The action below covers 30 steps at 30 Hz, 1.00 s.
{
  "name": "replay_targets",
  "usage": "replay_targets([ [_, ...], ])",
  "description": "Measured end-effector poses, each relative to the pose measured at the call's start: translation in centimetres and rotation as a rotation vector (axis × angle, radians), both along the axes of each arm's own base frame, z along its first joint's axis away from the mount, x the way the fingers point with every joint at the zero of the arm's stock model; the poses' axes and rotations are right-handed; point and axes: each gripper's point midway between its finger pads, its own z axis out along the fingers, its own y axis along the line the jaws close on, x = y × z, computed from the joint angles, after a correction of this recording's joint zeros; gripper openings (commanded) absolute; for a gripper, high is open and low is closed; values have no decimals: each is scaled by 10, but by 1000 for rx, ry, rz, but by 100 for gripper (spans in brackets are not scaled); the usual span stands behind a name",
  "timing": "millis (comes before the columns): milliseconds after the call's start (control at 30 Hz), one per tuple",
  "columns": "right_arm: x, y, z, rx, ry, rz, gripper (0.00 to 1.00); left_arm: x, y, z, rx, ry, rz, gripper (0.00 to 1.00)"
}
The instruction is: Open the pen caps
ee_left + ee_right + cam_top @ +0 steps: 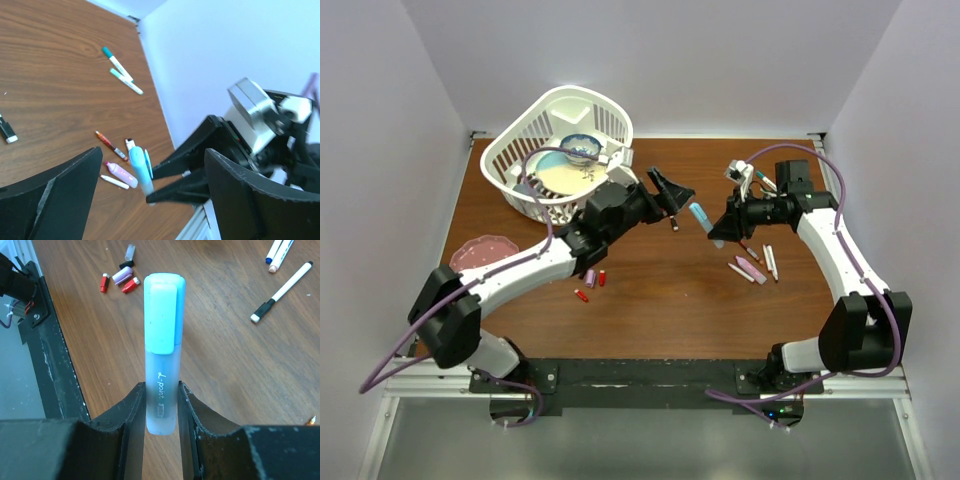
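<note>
Caps lie loose closest to the near edge of the bench (660, 315), left of centre: a purple cap (590, 278) and red caps (582, 295), all off their pens. Further in, toward the right edge, a pink pen (751, 268) and white pens (771, 262) lie clustered. Mid-bench, the right claw (161, 395) pinches a light-blue pen (162, 370) by its barrel above the wood, with its blue cap (164, 315) still on and pointing at the left claw (675, 203). That one faces it, a little apart, with its fingers (60, 200) spread wide and touching nothing. A black-tipped pen (282, 292) lies nearby. A pink plate (480, 252) sits at the left edge. A white basket (510, 150) fills the far-left corner, and teal pens (120, 70) lie by the far-right one.
</note>
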Motion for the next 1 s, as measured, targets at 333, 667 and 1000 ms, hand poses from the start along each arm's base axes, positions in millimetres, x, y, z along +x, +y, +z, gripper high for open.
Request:
replay_targets([
  [333, -2, 5, 2, 10, -3, 18, 0, 1, -40, -51, 163, 119, 24, 62],
  [667, -1, 7, 2, 14, -21, 21, 8, -2, -52, -48, 156, 104, 18, 0],
  [1000, -15, 20, 12, 126, 9, 89, 63, -25, -54, -35, 126, -114, -152, 0],
])
